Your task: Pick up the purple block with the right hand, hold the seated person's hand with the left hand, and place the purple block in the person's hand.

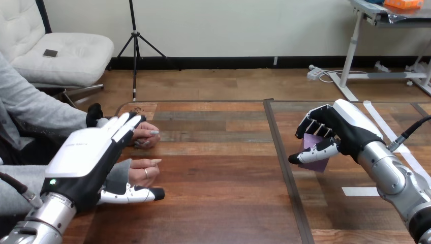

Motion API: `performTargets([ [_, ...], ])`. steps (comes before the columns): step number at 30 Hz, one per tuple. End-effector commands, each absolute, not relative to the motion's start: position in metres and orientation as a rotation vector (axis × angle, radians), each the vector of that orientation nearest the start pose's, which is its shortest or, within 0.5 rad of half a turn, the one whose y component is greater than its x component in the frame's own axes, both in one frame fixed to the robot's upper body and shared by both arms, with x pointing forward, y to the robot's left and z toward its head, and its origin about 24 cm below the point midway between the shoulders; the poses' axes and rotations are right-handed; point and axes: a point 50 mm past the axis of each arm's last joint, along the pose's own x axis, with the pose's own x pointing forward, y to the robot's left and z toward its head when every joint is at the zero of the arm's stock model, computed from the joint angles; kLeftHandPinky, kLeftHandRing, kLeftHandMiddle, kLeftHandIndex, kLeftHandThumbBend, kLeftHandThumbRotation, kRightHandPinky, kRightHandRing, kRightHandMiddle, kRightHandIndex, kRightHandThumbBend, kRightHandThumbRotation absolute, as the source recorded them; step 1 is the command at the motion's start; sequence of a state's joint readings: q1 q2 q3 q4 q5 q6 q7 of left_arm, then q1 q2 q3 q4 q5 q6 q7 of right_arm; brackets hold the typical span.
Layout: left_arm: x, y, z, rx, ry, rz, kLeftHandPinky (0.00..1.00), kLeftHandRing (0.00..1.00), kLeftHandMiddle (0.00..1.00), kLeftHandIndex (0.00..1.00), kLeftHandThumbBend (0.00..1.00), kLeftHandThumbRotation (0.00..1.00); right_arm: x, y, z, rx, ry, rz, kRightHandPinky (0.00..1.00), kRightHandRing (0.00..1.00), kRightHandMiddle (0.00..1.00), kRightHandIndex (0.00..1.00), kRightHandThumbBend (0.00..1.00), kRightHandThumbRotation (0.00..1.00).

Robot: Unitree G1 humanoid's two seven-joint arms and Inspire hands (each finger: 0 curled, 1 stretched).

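— Where is the purple block (319, 164)?
— Gripped in the right hand (338, 127) — fingers curled over it, thumb beneath.
— And the left hand (86, 157)?
— Fingers straight and wide. The person's hand (144, 172) lies just above its thumb — whether they touch, I cannot tell.

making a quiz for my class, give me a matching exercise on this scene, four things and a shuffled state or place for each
Column one:
1 left hand
2 right hand
3 block
4 person's hands

Column two:
a held between fingers and thumb
b lying on the table, view's left
c fingers straight, above the person's hands
d fingers curled, view's right

Pairs: 1-c, 2-d, 3-a, 4-b
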State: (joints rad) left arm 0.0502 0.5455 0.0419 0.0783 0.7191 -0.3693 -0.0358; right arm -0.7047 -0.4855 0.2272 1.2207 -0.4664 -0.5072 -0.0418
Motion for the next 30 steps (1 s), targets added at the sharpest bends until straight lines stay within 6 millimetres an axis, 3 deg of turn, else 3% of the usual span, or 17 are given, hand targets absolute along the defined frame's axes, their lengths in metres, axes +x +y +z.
performTargets([
  [1, 0.254, 0.238, 0.074, 1.296, -0.196, -0.224, 0.86, 0.94, 0.98, 0.96, 1.0, 0.52, 0.361, -0.235, 0.068, -0.98, -0.015, 0.184, 0.41, 0.44, 0.47, 0.46, 0.81, 0.0],
  [30, 0.262, 0.252, 0.047, 1.361, -0.06, -0.238, 0.79, 0.89, 0.92, 0.89, 1.0, 0.45, 0.361, -0.236, 0.069, -0.976, -0.007, 0.187, 0.4, 0.43, 0.47, 0.46, 0.8, 0.0],
])
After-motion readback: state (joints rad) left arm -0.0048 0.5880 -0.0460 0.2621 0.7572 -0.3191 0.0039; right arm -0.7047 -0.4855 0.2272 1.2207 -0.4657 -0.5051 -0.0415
